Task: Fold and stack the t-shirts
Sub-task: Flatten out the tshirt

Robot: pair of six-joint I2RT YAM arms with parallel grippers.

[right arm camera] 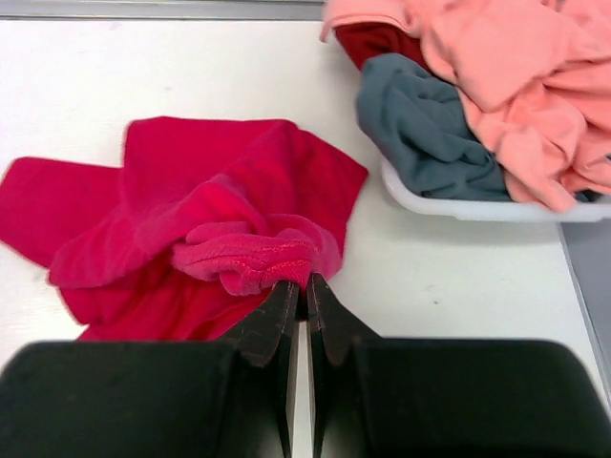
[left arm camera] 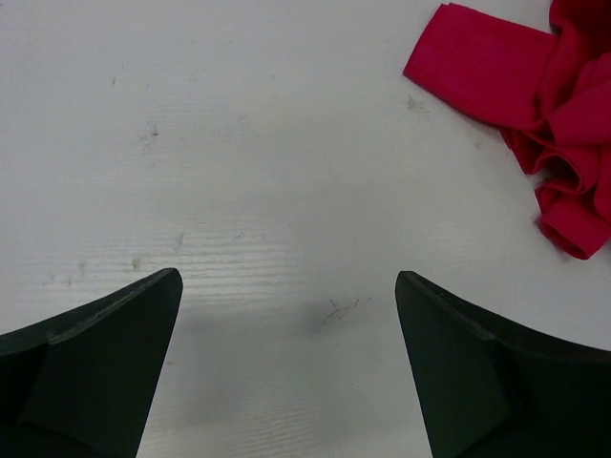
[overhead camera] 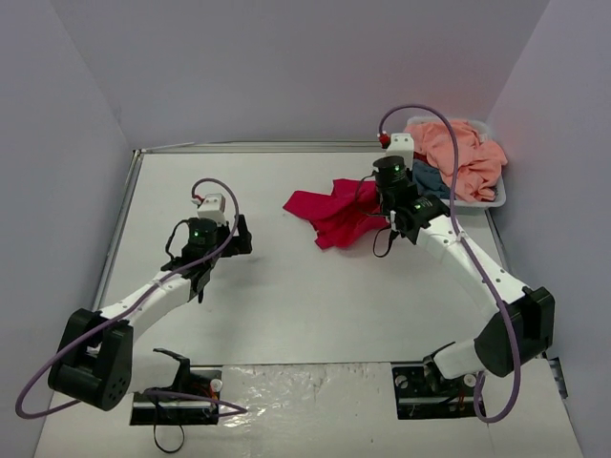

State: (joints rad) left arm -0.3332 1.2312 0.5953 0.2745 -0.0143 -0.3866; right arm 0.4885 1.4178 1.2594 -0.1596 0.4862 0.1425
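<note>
Pale, plain walls [overhead camera: 286, 67] are boxing in a white table [overhead camera: 286, 315], its top showing faint scuffs and a fine grain. Nothing is looking folded or stacked yet, so I'd say the job is only just getting going. The red shirt [right arm camera: 191, 210] is lying crumpled right of the table's middle, one flap splaying flat toward the left arm's side and the rest bunching into soft ridges. The right gripper [right arm camera: 298, 286] is pinching a rumpled fold at the shirt's right edge, jaws pressed together on the cloth. The left gripper [left arm camera: 288, 277] is hovering over bare table, apart from the shirt, jaws wide apart and holding nothing. In the far right corner a white plastic basket [right arm camera: 458, 205] is holding a peach shirt [right arm camera: 516, 67] heaped over a teal shirt [right arm camera: 420, 124], both limp and tangled. All three are waiting to be spread, folded and piled. The cloth is looking like thin, matte knit that will likely sag and drag.
</note>
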